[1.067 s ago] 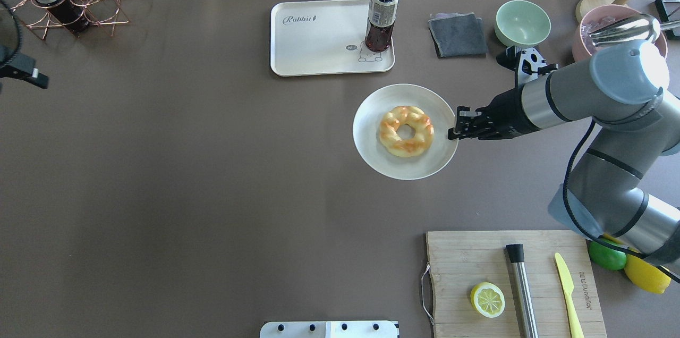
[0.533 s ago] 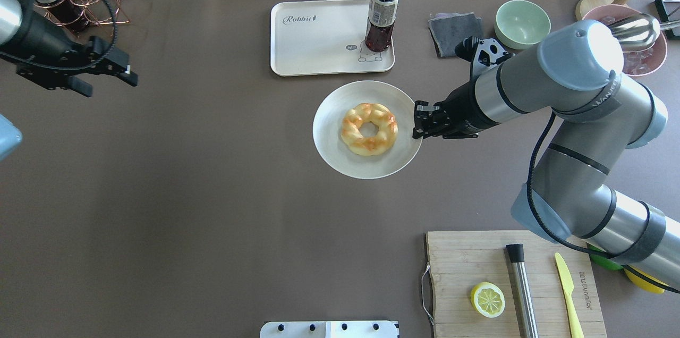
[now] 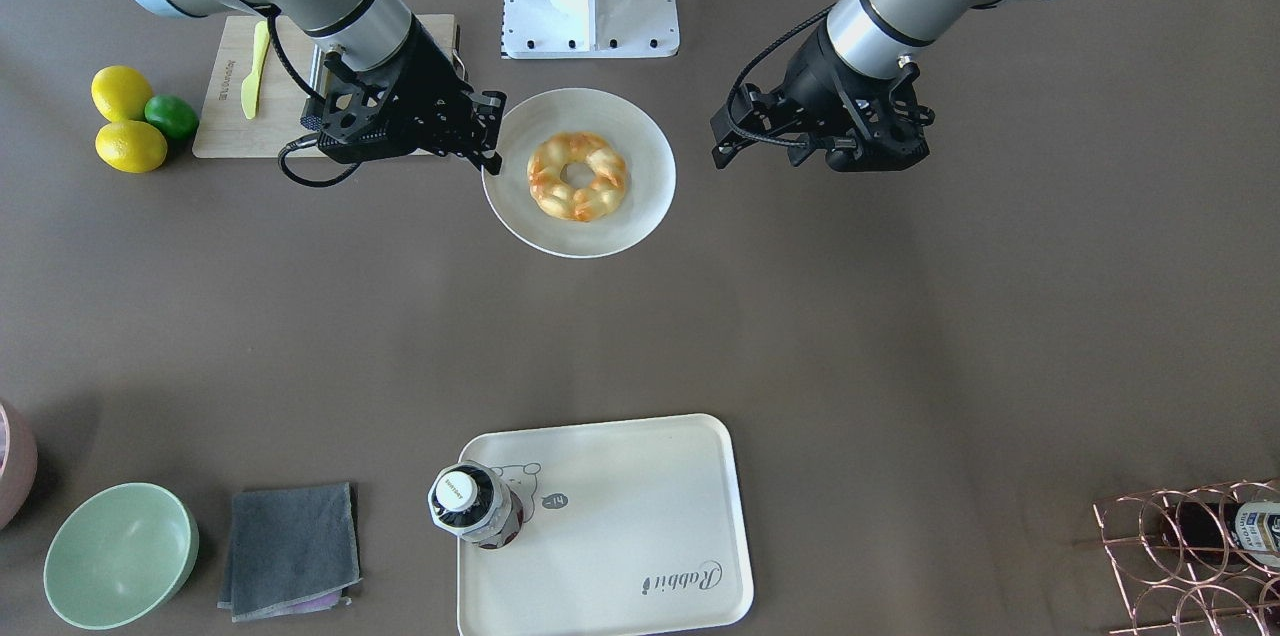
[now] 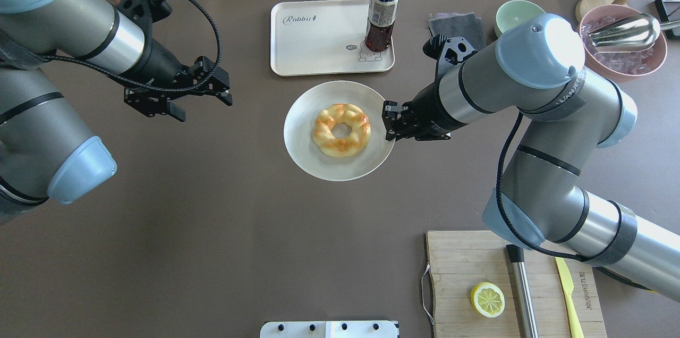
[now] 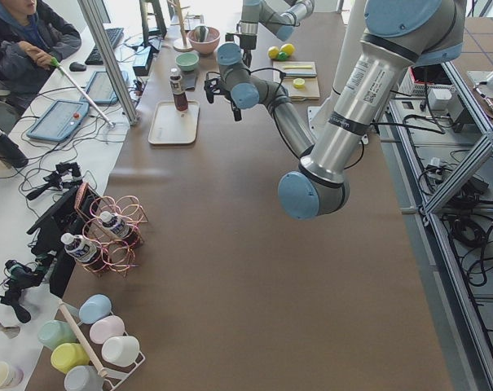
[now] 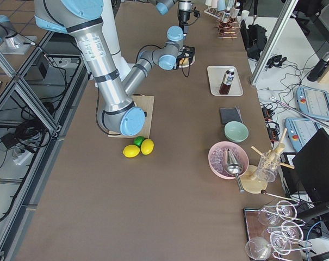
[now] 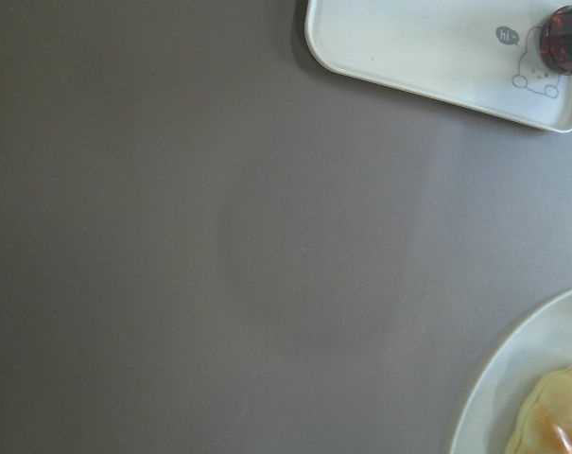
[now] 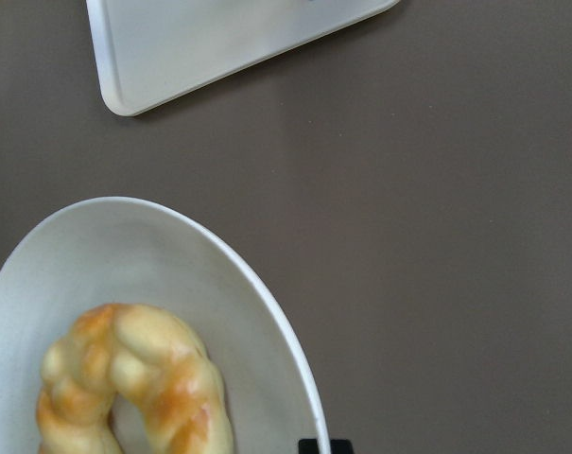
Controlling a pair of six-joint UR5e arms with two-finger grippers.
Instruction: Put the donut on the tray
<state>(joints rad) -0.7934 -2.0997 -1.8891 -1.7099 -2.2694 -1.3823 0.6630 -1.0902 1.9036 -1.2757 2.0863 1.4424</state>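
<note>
The braided golden donut (image 4: 321,133) lies on a round white plate (image 4: 303,115) above mid-table; it also shows in the front view (image 3: 600,198) and the right wrist view (image 8: 172,378). My right gripper (image 4: 389,121) is shut on the plate's right rim (image 8: 295,359). My left gripper (image 4: 204,108) is open and empty, above the table left of the plate, apart from it. The cream tray (image 4: 319,40) with "Rabbit" script lies just behind the plate; a dark drink bottle (image 4: 381,14) stands on its right corner. The left wrist view shows the tray (image 7: 418,38) and the plate's edge (image 7: 512,378).
A grey cloth (image 4: 451,27), a green bowl (image 4: 512,14) and a pink bowl (image 4: 621,56) stand at the back right. A wooden cutting board (image 4: 467,263) with a lemon slice (image 4: 487,299), a steel bar and a yellow knife lies front right.
My right gripper has carried the plate with the donut leftwards above the table. My left arm has swung in from the left edge toward the plate.
</note>
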